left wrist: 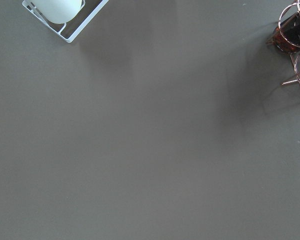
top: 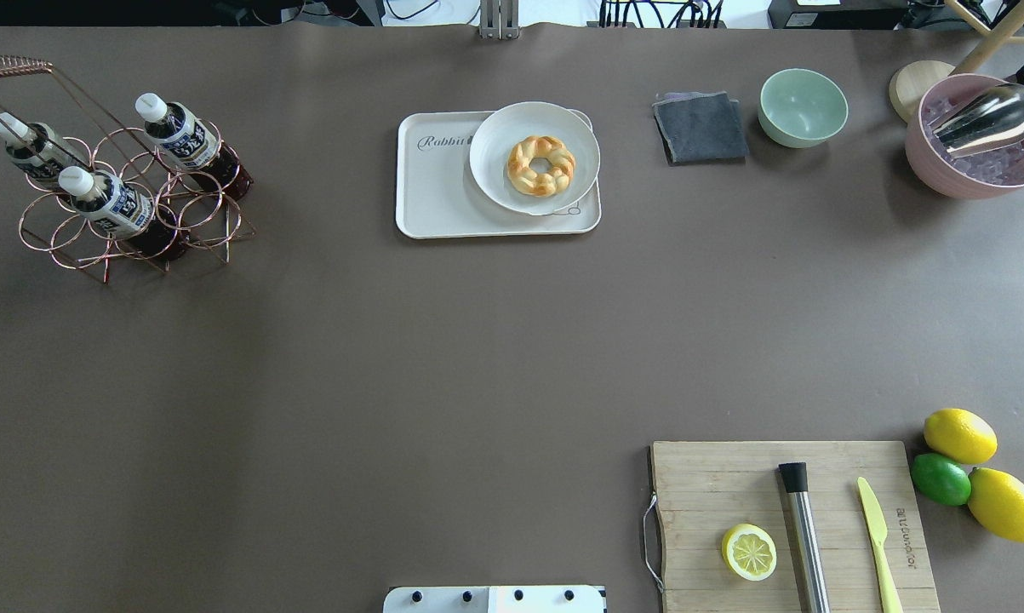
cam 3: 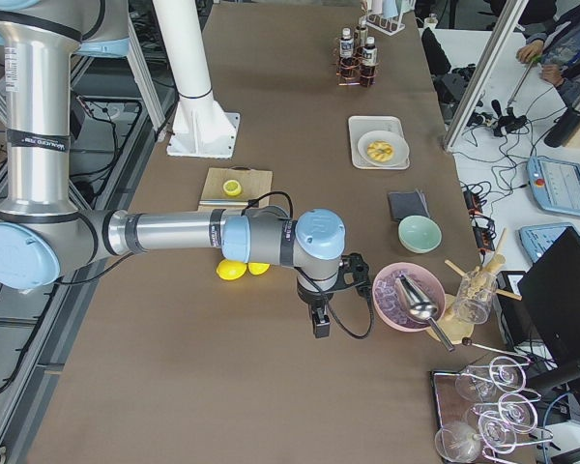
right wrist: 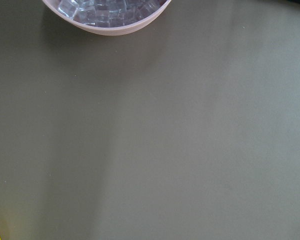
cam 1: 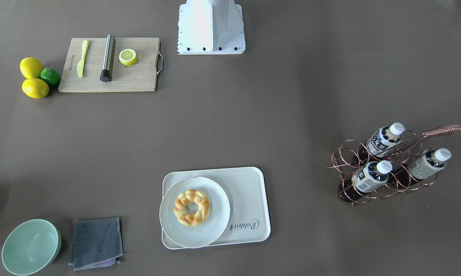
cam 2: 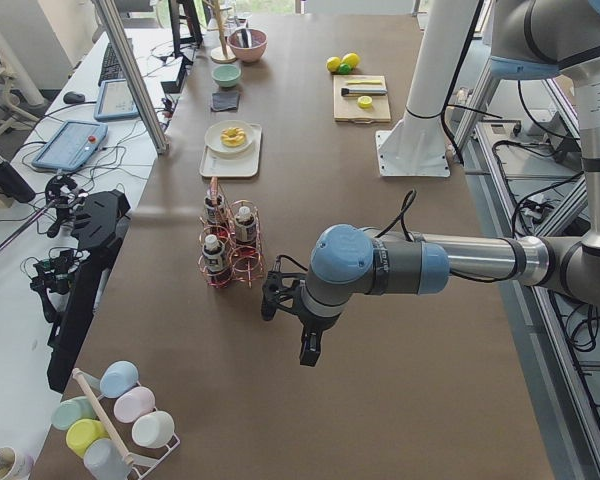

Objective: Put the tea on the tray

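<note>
Two tea bottles with dark-and-white labels lie in a copper wire rack; they also show in the overhead view. A third bottle there has a pale label. The cream tray carries a white plate with a ring pastry. My left gripper hangs above the table near the rack, seen only from the side; I cannot tell if it is open. My right gripper hangs near a pink bowl, also only in a side view.
A cutting board holds a lemon half, a metal muddler and a yellow knife. Two lemons and a lime lie beside it. A grey cloth, a green bowl and a pink ice bowl stand far right.
</note>
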`<state>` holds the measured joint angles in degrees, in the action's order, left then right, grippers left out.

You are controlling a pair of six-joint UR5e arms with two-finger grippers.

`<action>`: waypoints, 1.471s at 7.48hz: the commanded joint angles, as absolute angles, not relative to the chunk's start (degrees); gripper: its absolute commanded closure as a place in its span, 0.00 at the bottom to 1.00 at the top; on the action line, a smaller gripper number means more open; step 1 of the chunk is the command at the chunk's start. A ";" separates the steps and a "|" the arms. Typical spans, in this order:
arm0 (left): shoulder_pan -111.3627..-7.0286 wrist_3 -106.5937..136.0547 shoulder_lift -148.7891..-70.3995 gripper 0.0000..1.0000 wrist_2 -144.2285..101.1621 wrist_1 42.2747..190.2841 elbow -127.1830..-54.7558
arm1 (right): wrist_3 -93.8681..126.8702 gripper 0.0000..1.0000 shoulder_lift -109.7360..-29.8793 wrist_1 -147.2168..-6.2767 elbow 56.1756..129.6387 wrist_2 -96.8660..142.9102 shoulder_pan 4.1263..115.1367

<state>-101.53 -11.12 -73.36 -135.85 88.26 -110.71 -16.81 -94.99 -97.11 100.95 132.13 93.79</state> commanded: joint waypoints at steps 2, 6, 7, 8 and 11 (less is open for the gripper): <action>-100.11 -11.16 -72.86 0.02 -135.88 90.09 -109.44 | -17.84 0.00 -95.27 -97.12 100.81 131.84 95.19; -98.71 -11.34 -73.21 0.02 -135.70 90.09 -108.90 | -17.84 0.00 -95.19 -97.12 100.37 131.92 95.19; -98.61 -11.34 -73.39 0.02 -134.57 90.26 -109.24 | -17.41 0.00 -95.27 -97.38 100.81 132.18 95.19; -98.61 -11.42 -73.39 0.02 -134.56 90.26 -109.42 | -16.97 0.00 -95.27 -97.47 100.81 132.19 95.19; -98.35 -11.51 -73.39 0.03 -134.65 90.26 -109.87 | -16.96 0.00 -95.27 -97.56 100.64 132.62 95.71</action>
